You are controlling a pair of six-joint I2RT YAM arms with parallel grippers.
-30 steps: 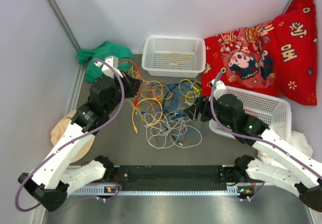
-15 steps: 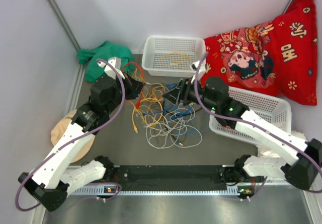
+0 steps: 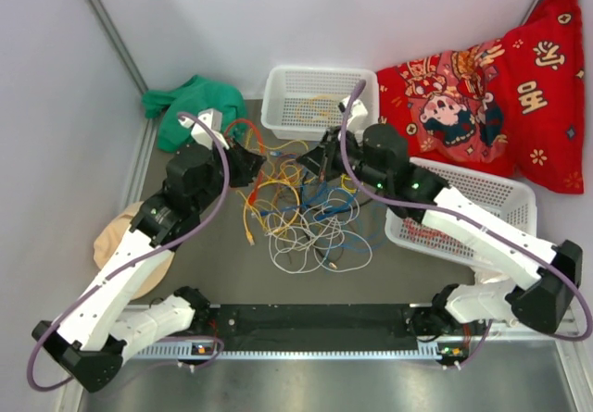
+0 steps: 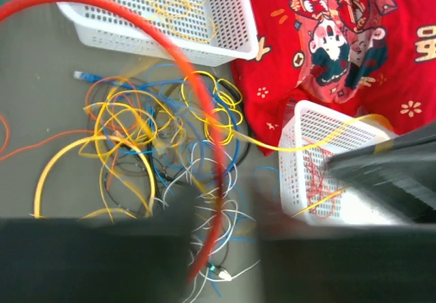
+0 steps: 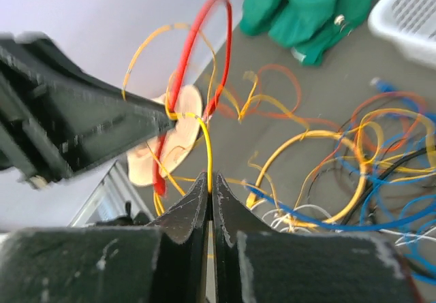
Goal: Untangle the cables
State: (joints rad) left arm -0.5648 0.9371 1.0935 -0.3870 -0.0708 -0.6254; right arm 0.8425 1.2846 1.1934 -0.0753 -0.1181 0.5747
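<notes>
two end effectors sit close together at the upper middle of the top view, just above the cables [image 3: 306, 213]. these lie as one loose knot of yellow, blue, red and white strands on the grey desk [image 3: 232, 273] at the centre of the frame, below the white basket [image 3: 320, 106].

the right end effector [image 3: 312, 160] is fully closed. in its own wrist view we see the fingers pinched together on a thin yellow cable [image 5: 206, 150] that rises from the tips toward the centre left of that frame.

the left end effector [image 3: 248, 165] is slightly open, and it looks to have a red cable [image 4: 187, 65] in it (its fingers are blurred at the bottom of the left wrist view, so we take that grip as likely, not certain). the cable arcs in a big loop across the upper left of that frame.

we judge that the coming move turns on this: the bulk of the knot lies toward the bottom of the top view from both end effectors, and between them. the yellow cable's free run points from the right end effector across to the left one, roughly right to left in the top view. the right arm has it, so drawing it toward the right of the frame should pull along its length, though neighbouring loops may drag with it.
</notes>
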